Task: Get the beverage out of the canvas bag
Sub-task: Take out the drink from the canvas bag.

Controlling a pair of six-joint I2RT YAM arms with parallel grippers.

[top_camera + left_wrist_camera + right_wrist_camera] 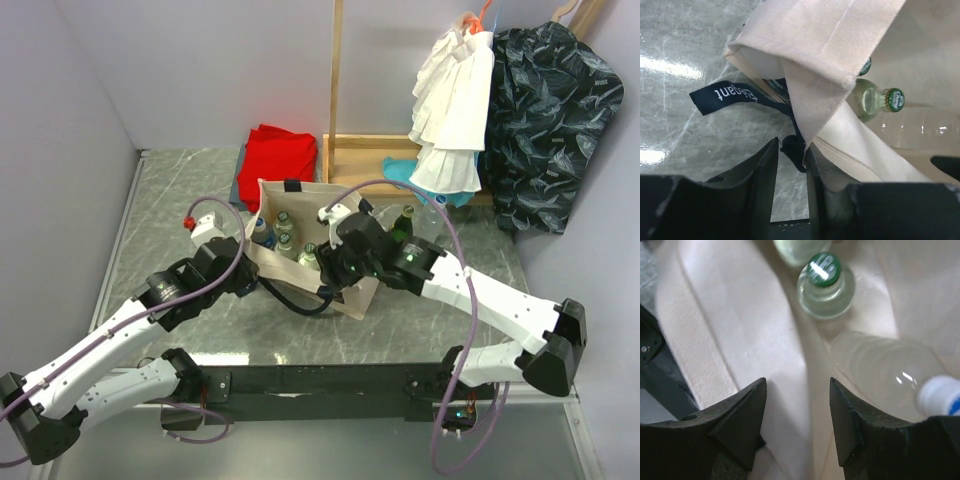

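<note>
**Marble worktop, canvas tote, some of the drinks inside**

Grey marble worktop (400,335) boxed in by pale walls, with a wooden rack (337,80) at the far right carrying a white garment (450,110) and a dark patterned one (550,110). Red folded cloth (280,155) lying at the back, just behind the canvas bag (305,195). Bag parked mid-worktop, mouth open to the top, near wall sagging toward the arms. Beverage bottles (285,228) packed upright inside, two more standing outside, right of the bag.

Left gripper (792,150) at the near left corner of the bag, about rim height. Narrow gap between the fingers (760,170), with the folded canvas corner and the root of the navy strap handle (730,95) sitting right in that gap. Can't tell whether pinched or just resting there. Loose end of the strap flopped out sideways over the marble, white "Elegant" lettering on it.

Right gripper (797,385) hanging over the open mouth, pointing down into the bag. Fingers (740,415) a moderate way apart, holding nothing, only bare canvas lining under the gap. Just ahead in the wrist view: green-capped bottle (825,282) of clear glass, upright, and beside it a clear plastic bottle (885,370) with a white cap, tilted. Not touching either one
</note>
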